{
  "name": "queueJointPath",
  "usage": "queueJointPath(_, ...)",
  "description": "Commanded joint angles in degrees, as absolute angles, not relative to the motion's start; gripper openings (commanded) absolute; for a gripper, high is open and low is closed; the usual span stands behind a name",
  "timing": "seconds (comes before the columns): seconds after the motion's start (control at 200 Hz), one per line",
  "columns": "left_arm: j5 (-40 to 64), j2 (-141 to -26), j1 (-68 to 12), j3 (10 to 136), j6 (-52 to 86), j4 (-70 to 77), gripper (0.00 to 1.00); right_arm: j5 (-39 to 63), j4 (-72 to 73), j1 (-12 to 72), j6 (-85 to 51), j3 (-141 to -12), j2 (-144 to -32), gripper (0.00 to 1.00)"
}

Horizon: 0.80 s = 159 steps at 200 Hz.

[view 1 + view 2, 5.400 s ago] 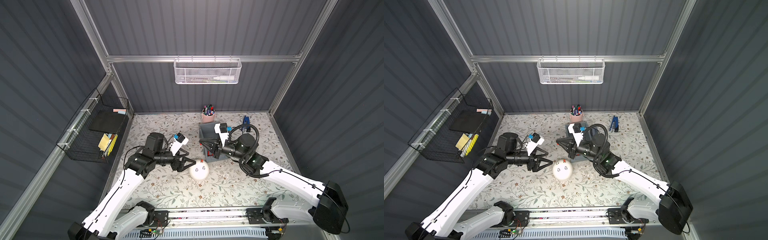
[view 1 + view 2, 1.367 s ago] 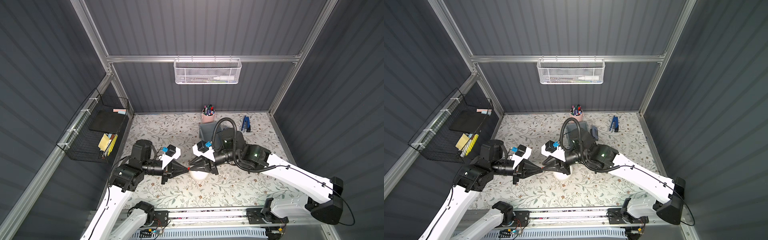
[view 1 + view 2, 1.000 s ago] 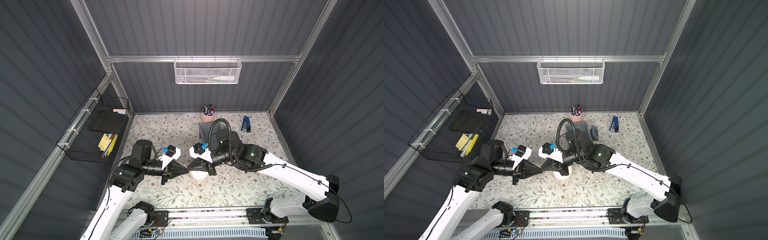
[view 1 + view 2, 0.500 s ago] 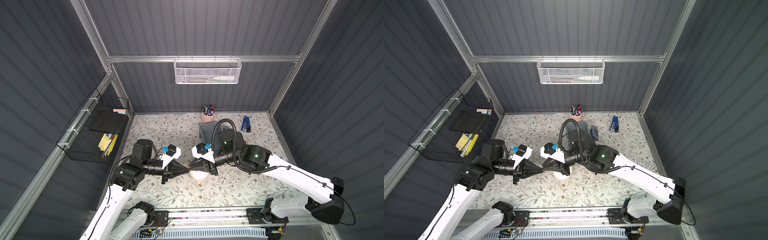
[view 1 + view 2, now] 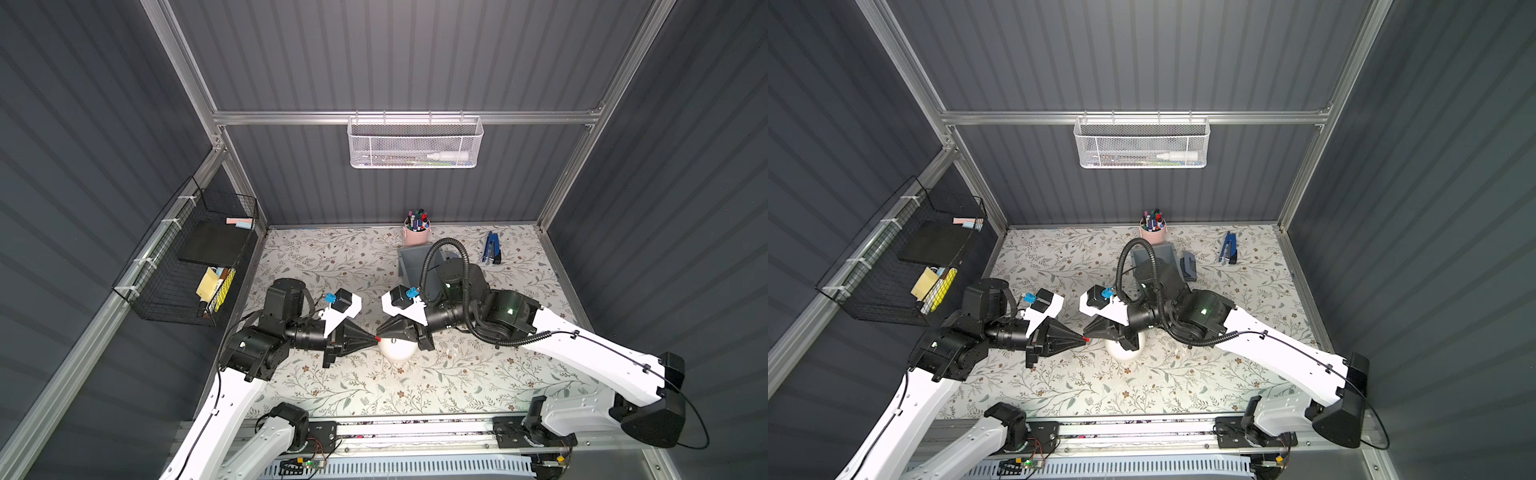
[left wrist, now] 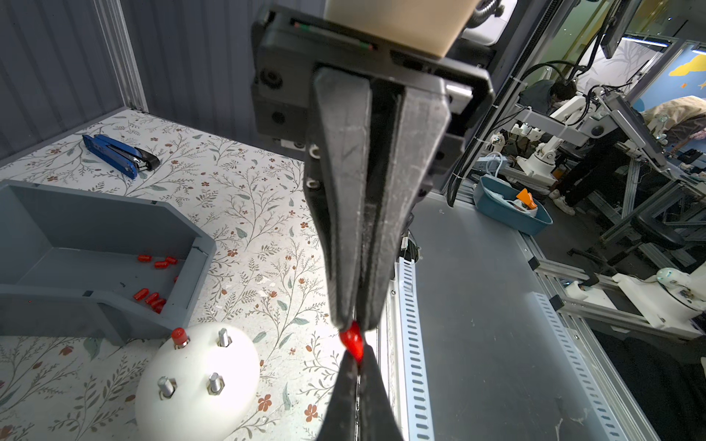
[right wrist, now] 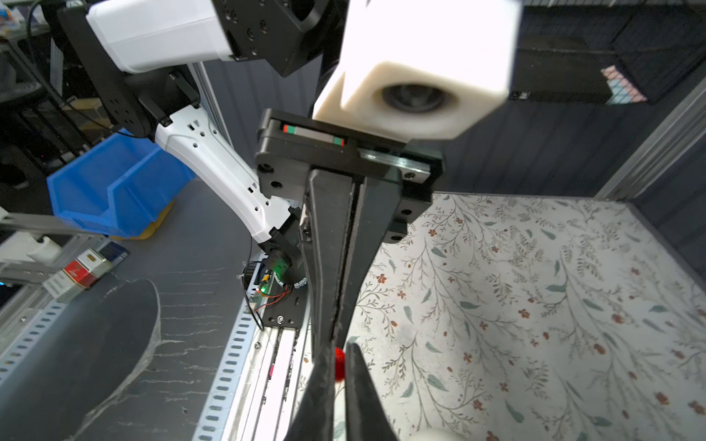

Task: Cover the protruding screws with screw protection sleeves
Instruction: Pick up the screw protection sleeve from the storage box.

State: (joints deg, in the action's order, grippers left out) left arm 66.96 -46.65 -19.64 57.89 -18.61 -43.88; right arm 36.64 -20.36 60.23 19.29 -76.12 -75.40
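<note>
- Grey bin [image 6: 95, 244]: only the left wrist view shows spare sleeves [image 6: 153, 298] inside.
- White dome [image 6: 198, 378] beside it: three bare screws [image 6: 223, 338], one red-capped screw [image 6: 179, 336].
- Left claw [image 6: 357, 362] and right claw [image 6: 353, 324], both closed, pinch one red sleeve [image 6: 351, 341] tip to tip near the dome.

Floral-covered table [image 5: 332, 257] carried a white dome [image 5: 398, 349], grey bin [image 5: 411, 259], pink cup [image 5: 416, 237] and blue stapler [image 5: 492, 249]. Cup stood just beside bin.

The left pincer [image 5: 373, 339] and right pincer [image 5: 381, 335] meet tip to tip on one red sleeve [image 6: 352, 341] just left of the white dome [image 5: 399, 350], blocking each other. The grey bin [image 5: 411, 261] crowds behind; the front worktop [image 5: 395, 395] lies free.
</note>
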Motion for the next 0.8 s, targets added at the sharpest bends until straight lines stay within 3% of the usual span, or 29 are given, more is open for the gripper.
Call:
queueJointPath(0.0, 68.29, -46.32, -19.69, 58.71, -19.32, -43.87, 0.0, 37.07, -21.34, 60.47, 20.3, -76.49, -75.76, 0.08)
queueJointPath(0.21, 68.07, -46.14, -19.69, 58.71, -19.6, -43.99, 0.0, 37.58, -21.77, 60.46, 19.78, -76.62, -75.81, 0.26)
queueJointPath(0.54, 68.2, -46.36, -19.69, 58.63, -19.83, -44.14, 0.0, 37.88, -22.39, 60.47, 20.1, -77.0, -75.8, 0.16)
queueJointPath(0.79, 68.37, -46.93, -19.69, 58.65, -19.84, -44.14, 0.0, 37.73, -22.63, 60.45, 20.04, -76.93, -75.25, 0.17)
